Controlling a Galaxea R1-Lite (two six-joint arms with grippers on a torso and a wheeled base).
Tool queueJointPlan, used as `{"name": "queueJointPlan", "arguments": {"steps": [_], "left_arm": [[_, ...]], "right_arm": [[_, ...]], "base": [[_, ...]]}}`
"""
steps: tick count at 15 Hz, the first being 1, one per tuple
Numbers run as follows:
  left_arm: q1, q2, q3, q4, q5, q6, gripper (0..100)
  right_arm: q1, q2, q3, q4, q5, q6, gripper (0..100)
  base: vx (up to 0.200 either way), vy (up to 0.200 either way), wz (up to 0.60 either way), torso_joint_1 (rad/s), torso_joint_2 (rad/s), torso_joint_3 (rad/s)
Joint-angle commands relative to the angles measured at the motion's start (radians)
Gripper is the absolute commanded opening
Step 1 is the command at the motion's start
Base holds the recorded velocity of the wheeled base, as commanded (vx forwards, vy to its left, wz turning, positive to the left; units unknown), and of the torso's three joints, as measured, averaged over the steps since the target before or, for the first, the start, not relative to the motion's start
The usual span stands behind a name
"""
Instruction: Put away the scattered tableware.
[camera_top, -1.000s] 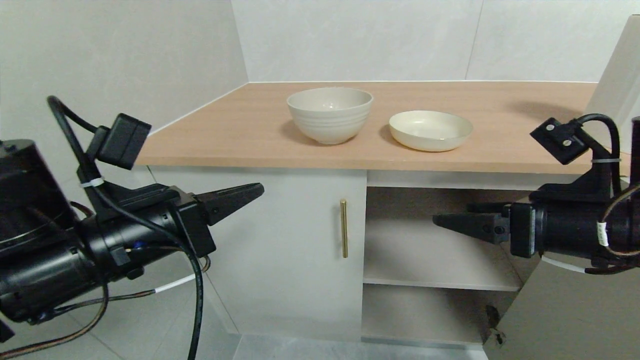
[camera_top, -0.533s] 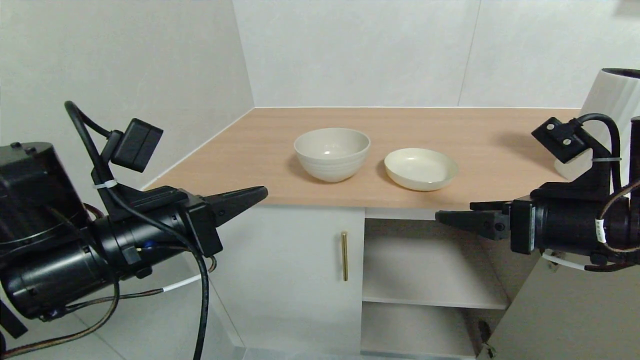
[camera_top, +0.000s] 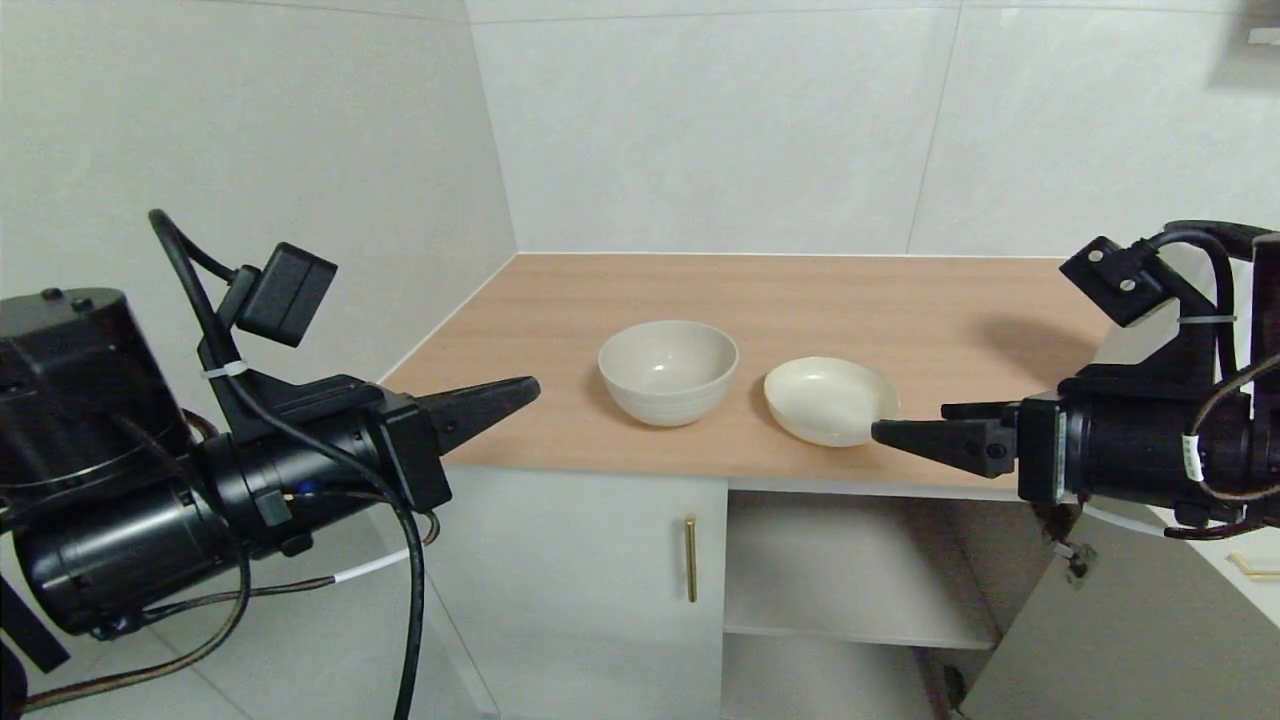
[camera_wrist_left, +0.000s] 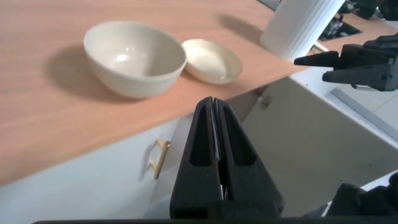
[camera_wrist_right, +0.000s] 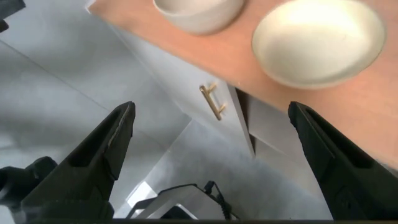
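1. Head view: deep cream ceramic bowl and shallow cream dish, just right of it, stand on the wooden counter, near its near edge.
2. Left wrist view: left gripper, fingers together.
3. Right wrist view: right gripper, fingers wide apart.

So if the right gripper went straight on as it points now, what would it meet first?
Probably the shallow bowl near the front of the counter: the open right gripper points sideways toward it. Depth is unclear, so it may instead pass in front of that edge.
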Motion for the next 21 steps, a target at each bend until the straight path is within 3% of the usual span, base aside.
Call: {"name": "queueJointPlan", "arguments": {"steps": [1,5,7,8,9,10,12,13,14,16,20,21], "left_arm": [[0.0,0.01,-0.006,0.0,-0.001,0.0,0],[0.017,0.042,-0.132,0.059,0.001,0.0,0],[0.052,0.059,-0.282,0.279,-0.001,0.0,0],[0.06,0.059,-0.304,0.325,-0.002,0.0,0],[0.068,0.056,-0.353,0.496,-0.001,0.001,0],[0.068,0.053,-0.37,0.543,-0.001,0.001,0],[0.068,0.049,-0.495,0.749,0.039,-0.008,0],[0.066,0.058,-0.563,0.83,0.068,-0.036,0],[0.055,0.096,-0.647,0.881,0.082,-0.094,0],[0.052,0.165,-0.706,0.881,0.085,-0.128,0],[0.058,0.268,-0.755,0.878,0.102,-0.124,0],[0.058,0.274,-0.755,0.876,0.119,-0.124,100]], "right_arm": [[-0.012,0.005,-0.003,0.0,0.0,-0.003,100],[-0.044,0.095,-0.074,-0.044,-0.011,-0.052,100],[-0.072,0.179,-0.181,0.065,-0.127,-0.049,100],[-0.072,0.193,-0.201,0.088,-0.153,-0.046,100],[-0.07,0.225,-0.242,0.131,-0.204,0.002,100],[-0.072,0.233,-0.247,0.129,-0.208,0.014,100],[-0.072,0.264,-0.255,0.126,-0.224,0.017,100],[-0.07,0.27,-0.25,0.126,-0.225,0.015,100],[-0.064,0.273,-0.249,0.126,-0.227,0.015,100],[-0.063,0.268,-0.239,0.126,-0.225,0.015,100],[-0.049,0.262,-0.23,0.123,-0.227,0.014,100],[-0.049,0.262,-0.233,0.121,-0.227,0.015,100]], "base": [[0.0,0.0,0.0,0.163,-0.39,-0.217],[0.0,0.0,0.0,0.042,-0.1,-0.059],[0.0,0.0,0.0,0.0,0.0,0.0],[0.0,0.0,0.0,0.0,0.0,0.0],[0.0,0.0,0.0,0.0,0.0,0.0],[0.0,0.0,0.0,0.0,0.0,0.0],[0.0,0.0,0.0,0.0,0.0,0.0],[0.0,0.0,0.0,0.0,0.0,0.0],[0.0,0.0,0.0,0.0,0.0,0.0],[0.0,0.0,0.0,0.0,0.0,0.0],[0.0,0.0,0.0,0.0,0.0,0.0],[0.0,0.0,0.0,0.0,0.0,0.0]]}}
